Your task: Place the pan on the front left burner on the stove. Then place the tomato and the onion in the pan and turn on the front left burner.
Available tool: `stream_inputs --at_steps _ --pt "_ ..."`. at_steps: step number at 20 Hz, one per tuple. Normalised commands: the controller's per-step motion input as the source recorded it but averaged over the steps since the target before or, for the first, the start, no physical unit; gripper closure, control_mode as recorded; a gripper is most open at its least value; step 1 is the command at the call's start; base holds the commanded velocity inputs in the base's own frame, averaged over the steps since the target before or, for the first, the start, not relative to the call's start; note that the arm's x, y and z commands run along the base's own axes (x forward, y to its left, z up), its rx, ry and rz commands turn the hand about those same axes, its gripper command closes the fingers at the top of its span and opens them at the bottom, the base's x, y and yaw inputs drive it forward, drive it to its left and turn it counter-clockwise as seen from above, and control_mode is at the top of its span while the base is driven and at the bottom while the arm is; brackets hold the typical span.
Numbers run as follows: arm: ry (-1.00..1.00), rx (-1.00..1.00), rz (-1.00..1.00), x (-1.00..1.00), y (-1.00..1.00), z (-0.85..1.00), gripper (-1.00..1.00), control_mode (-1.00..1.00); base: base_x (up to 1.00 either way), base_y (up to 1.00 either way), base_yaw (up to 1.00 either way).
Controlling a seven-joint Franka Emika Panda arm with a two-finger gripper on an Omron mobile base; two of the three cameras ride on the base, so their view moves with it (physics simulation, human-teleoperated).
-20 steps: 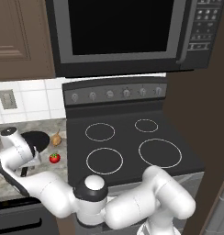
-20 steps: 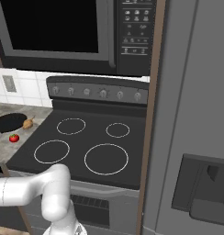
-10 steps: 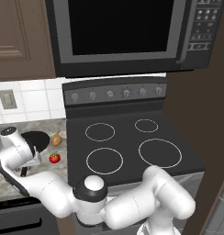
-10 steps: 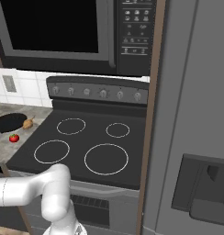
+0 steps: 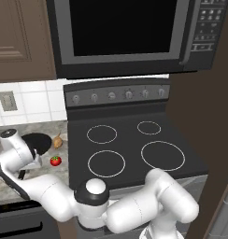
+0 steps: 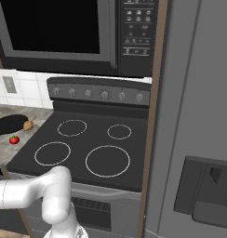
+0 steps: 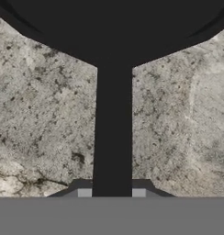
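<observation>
The black pan [image 5: 37, 142] lies on the stone counter left of the stove [image 5: 134, 140], and its long handle [image 7: 113, 137] runs straight toward the hand camera. My gripper [image 7: 112, 193] is down at the end of that handle, one fingertip pressed against each side, shut on it. From the left base view the gripper [image 5: 22, 173] hangs low over the counter in front of the pan. The red tomato [image 5: 55, 161] and the tan onion [image 5: 57, 141] rest between the pan and the stove. The front left burner [image 5: 106, 163] is bare.
The knobs [image 5: 111, 95] sit on the stove's dark back panel, below a microwave [image 5: 120, 32]. A tall grey fridge [image 6: 199, 139] stands right of the stove. The speckled counter [image 5: 8, 184] ends close to my arm at the front edge.
</observation>
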Motion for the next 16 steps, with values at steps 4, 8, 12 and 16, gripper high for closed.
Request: stream_inputs --at_steps 4,8,12,16 --pt "-0.07 0.00 -0.04 0.00 0.00 0.23 1.00 -1.00 0.00 0.00 0.00" --pt "-0.10 0.00 0.00 0.00 0.00 0.33 1.00 -1.00 0.00 0.00 0.00" --pt "-0.06 0.00 0.00 0.00 0.00 0.29 1.00 -1.00 0.00 0.00 0.00" --pt "0.00 0.00 0.00 0.00 -0.16 0.24 1.00 -1.00 0.00 0.00 0.00"
